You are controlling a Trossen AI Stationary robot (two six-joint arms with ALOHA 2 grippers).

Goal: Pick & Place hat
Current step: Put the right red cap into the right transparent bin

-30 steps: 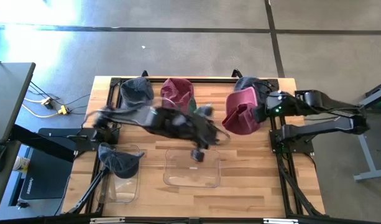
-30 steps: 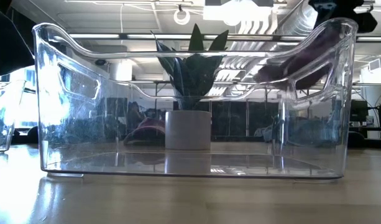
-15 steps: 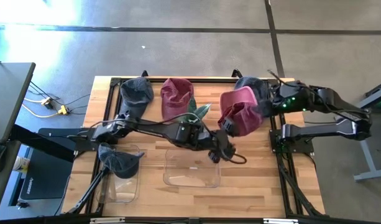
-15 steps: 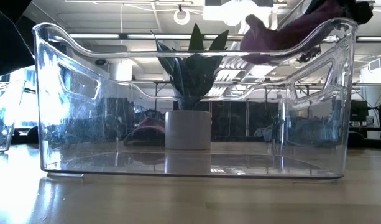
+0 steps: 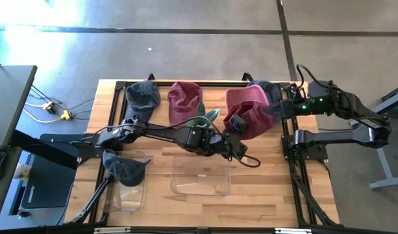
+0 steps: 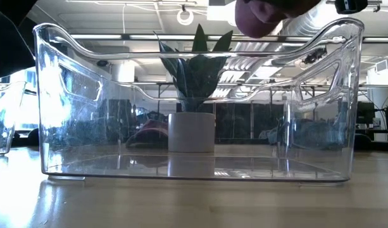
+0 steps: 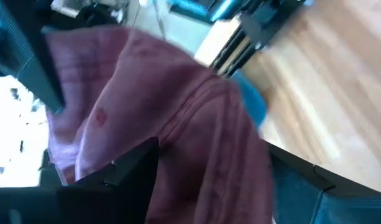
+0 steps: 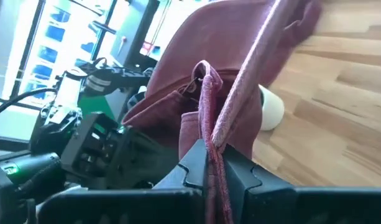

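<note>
Maroon hat (image 5: 247,112): soft ribbed cloth, limp and folded, hanging above the table (image 5: 270,170) toward one o'clock of its centre; we find its edge pinched between the closed fingers of the right gripper (image 8: 207,163), which reaches in from three o'clock. The left gripper (image 5: 232,127) sits at the hat's lower edge with its fingers spread wide; in its wrist view the cloth fills the gap, though we cannot tell whether they touch it. At seven o'clock of the hat we list a clear plastic bin (image 5: 200,177), glossy, with curved handle cut-outs. A second clear bin (image 5: 128,185) at eight o'clock holds a dark cap (image 5: 123,170). Along the twelve o'clock edge lie a grey hat (image 5: 142,95), another maroon hat (image 5: 185,97) and a dark blue hat (image 5: 267,88), partly hidden. A plant in a white pot (image 6: 192,131) is seen through the bin. Surface: pale wood planks, black frame; grey floor around, ceiling ducts beyond.
</note>
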